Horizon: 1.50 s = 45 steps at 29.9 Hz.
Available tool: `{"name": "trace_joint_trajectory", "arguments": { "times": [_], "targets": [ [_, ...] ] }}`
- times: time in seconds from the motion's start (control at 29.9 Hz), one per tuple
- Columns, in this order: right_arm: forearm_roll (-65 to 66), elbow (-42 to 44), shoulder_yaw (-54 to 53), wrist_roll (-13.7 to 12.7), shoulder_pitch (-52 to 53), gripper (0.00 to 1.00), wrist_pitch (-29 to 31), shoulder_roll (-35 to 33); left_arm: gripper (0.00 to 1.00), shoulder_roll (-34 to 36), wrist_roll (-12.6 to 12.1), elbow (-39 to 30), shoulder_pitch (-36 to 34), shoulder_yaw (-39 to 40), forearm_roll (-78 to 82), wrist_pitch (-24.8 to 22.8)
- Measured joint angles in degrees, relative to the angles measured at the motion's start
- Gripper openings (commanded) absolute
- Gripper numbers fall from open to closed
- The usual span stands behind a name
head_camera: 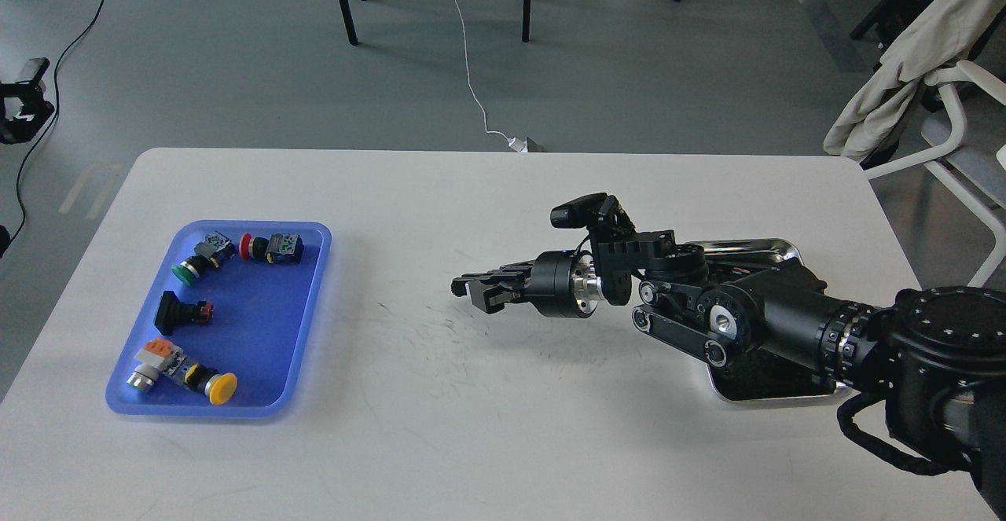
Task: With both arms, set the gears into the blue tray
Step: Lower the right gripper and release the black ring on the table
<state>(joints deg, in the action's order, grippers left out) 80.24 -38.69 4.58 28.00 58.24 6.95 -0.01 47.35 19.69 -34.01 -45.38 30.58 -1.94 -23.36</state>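
One arm's tool (471, 291) reaches left over the table (503, 427) toward the blue tray (259, 324), perhaps delivering a gear; its grip cannot be made out.

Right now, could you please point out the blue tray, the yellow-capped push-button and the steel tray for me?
blue tray (313, 285): head view, on its right rim.
yellow-capped push-button (222, 388): head view, on the yellow cap.
steel tray (761, 247): head view, on its shiny far rim.
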Motion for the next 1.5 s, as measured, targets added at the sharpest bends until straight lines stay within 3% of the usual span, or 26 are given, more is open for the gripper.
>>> {"name": "trace_joint_trajectory", "arguments": {
  "times": [0.33,0.5,0.77,0.97,1.17,1.3,1.5],
  "targets": [
    [2.8,-0.3,1.1,0.0,-0.2,0.02,-0.4,0.0,0.98,0.6,0.0,0.0,-0.1,0.0,0.0,-0.4],
    [3.0,-0.3,1.5,0.0,-0.3,0.10,-0.5,0.0,0.98,0.7,0.1,0.0,-0.1,0.0,0.0,-0.5],
    [3.0,0.0,1.3,0.0,-0.6,0.33,-0.8,0.0,0.98,0.7,0.1,0.0,-0.1,0.0,-0.1,-0.5],
    [2.8,0.1,1.1,0.0,-0.6,0.35,-0.9,0.0,0.98,0.7,0.1,0.0,-0.1,0.0,-0.1,-0.5],
    [2.6,0.5,0.5,0.0,-0.5,0.45,-1.5,0.0,0.98,0.8,0.1,0.0,-0.1,0.0,-0.1,-0.5],
    [1.9,1.2,-3.7,0.0,-0.5,0.56,-2.2,0.0,0.98,0.8,0.1,0.0,-0.1,0.0,-0.1,-0.4],
    [-0.4,4.3,-15.3,0.0,-0.5,0.65,-2.1,0.0,0.98,0.8,-0.5,0.0,-0.2,-2.6,0.1,-0.5]
  ]
}}
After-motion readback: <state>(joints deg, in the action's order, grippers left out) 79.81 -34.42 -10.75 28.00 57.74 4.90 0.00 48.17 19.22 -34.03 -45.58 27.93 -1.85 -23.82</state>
